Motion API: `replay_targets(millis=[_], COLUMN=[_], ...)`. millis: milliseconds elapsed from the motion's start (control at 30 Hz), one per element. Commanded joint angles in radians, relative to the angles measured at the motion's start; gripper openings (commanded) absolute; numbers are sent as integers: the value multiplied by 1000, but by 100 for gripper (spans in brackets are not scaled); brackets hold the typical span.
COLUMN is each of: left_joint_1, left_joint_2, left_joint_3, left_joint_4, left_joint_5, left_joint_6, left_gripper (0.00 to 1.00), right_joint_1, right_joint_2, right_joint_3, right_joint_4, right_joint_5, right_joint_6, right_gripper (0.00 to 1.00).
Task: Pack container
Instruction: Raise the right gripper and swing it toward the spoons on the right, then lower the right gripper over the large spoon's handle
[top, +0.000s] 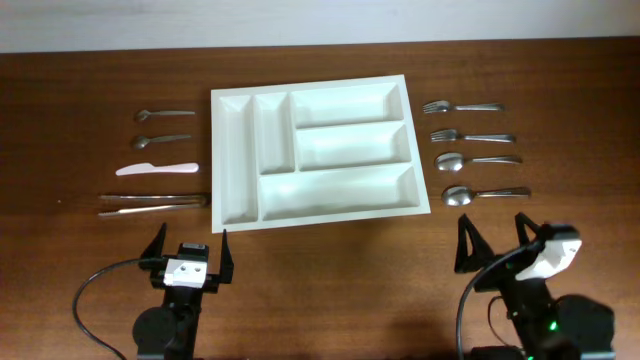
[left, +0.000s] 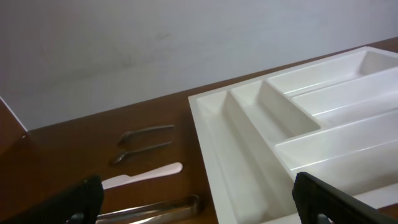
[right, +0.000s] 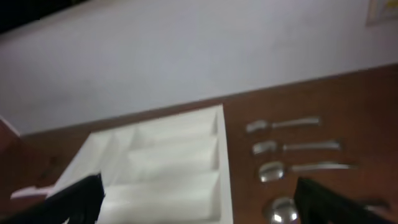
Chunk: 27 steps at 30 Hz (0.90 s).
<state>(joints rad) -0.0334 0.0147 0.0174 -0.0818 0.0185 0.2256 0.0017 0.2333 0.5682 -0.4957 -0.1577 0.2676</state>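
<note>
The container (top: 215, 160) is a large white tray with five compartments, all bare, lying in the middle of the brown table. My left gripper (top: 190, 248) hovers open near the front edge, below the container's left corner, with nothing between its fingers. My right gripper (top: 496, 238) stands open at the front right, also holding nothing. In the left wrist view the container's rim (left: 200, 124) runs ahead on the right, between the wide-apart fingers of that gripper (left: 199, 205). The right wrist view is blurred, with the container (right: 221, 149) ahead left of that gripper (right: 202, 202).
Left of the container lie two small spoons (top: 165, 114), a white knife (top: 156, 169) and metal tongs (top: 152, 203). On its right lie two forks (top: 462, 106) and two larger spoons (top: 478, 160). The tongs (left: 155, 208) sit just ahead of my left gripper.
</note>
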Motion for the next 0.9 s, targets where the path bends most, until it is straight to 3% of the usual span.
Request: replay_targets(millis=[0,167,600,700,867], left_joint_1=[-3,-3,-3,-3,-3], left_joint_2=[-9,-9,-9,-9,-9], left_joint_3=[-9,-9,-9,-9,-9], left_joint_4=[3,3,3,3,3], left_joint_5=[-6,-6,-6,-6,-6], left_joint_6=[15,15,15,15,15], left_gripper=[99,99,99,99,99], right_joint_1=[5,5,5,5,4], right_joint_2=[136,251,278,328,490], right_joint_3=[148,327,345,345,355], right_joint_4=[-107,-375,-446,-508,-478], right_joint_5=[-19,-49,92,218,306], right_joint_6=[11,10,27,121,144], right_gripper=[99,99,99,99,99])
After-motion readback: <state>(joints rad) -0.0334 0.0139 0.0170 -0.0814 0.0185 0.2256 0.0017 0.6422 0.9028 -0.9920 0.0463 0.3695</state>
